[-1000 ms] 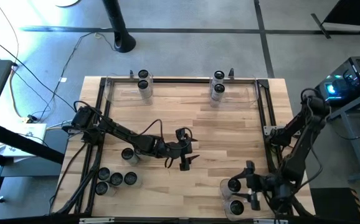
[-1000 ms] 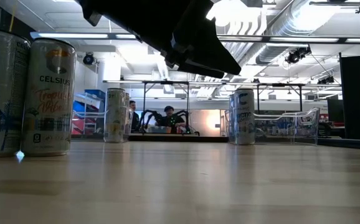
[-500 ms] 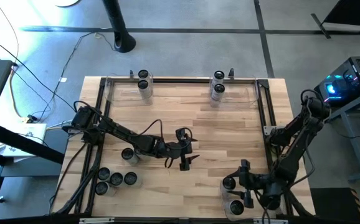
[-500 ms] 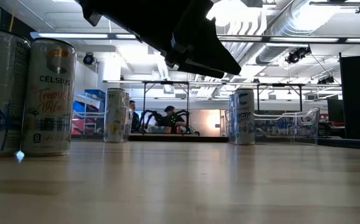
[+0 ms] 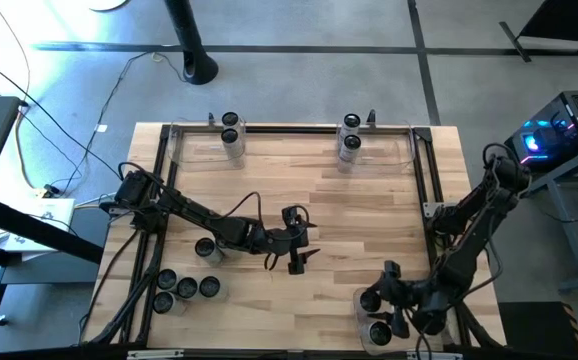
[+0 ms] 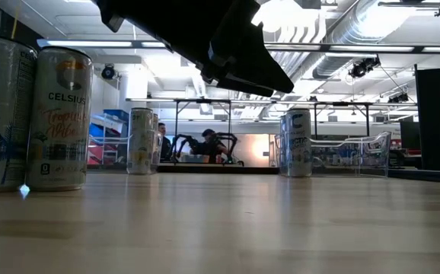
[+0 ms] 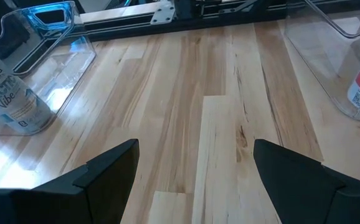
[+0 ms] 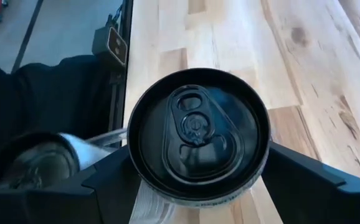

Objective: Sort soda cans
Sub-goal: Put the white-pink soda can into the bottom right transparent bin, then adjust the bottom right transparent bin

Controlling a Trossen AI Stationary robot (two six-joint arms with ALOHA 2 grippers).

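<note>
Pale wooden plank worktop (image 5: 359, 210) with a black metal frame stands on a grey concrete floor, cables trailing at the left.

Soda cans, small grey cylinders with dark round tops, sit in five places in the high view. Two stand in the clear plastic bin at the far left (image 5: 231, 132), two in the clear plastic bin at the far right (image 5: 349, 135). Two stand together (image 5: 206, 248) at the near left, one mostly hidden under the left arm. Four cluster at the near left corner (image 5: 181, 290). Two stand at the near right corner (image 5: 374, 315).

Left gripper (image 5: 294, 240) hangs over the middle of the worktop. Jaws stand wide apart with nothing between them, bare planks showing in the left wrist view.

Right gripper (image 5: 387, 298) is at the near right corner, over the farther of the two cans there (image 8: 195, 144). Jaws are spread either side of this can in the right wrist view; whether they press on it cannot be told. The second can lies just beside it (image 8: 37, 168)
</note>
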